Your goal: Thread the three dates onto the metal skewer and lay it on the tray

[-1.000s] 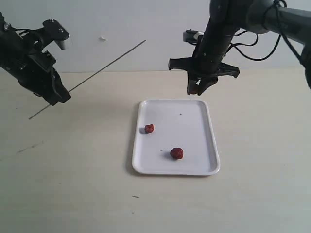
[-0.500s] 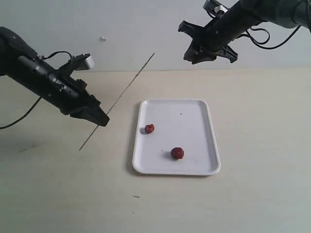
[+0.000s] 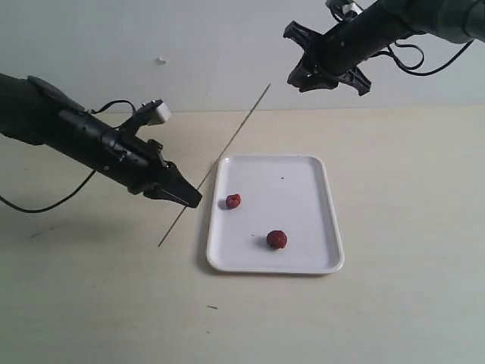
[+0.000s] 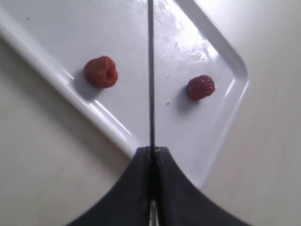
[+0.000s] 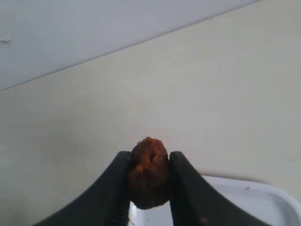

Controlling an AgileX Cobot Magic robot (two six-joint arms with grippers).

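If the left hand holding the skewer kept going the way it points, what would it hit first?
Probably the white tray's near rim: the left hand, shut on the metal skewer, aims across it toward the bare patch between two dates. Its height is hard to judge.

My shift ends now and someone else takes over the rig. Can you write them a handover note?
Left tool: shut on the metal skewer, holding it slanted above the table, by the tray's left edge.
Right tool: shut on one date, raised high beyond the tray.
The other two dates lie loose on the tray.
Done: skewer and first date picked up.
Left: thread all three dates (none is on the skewer yet), then lay the skewer on the tray.
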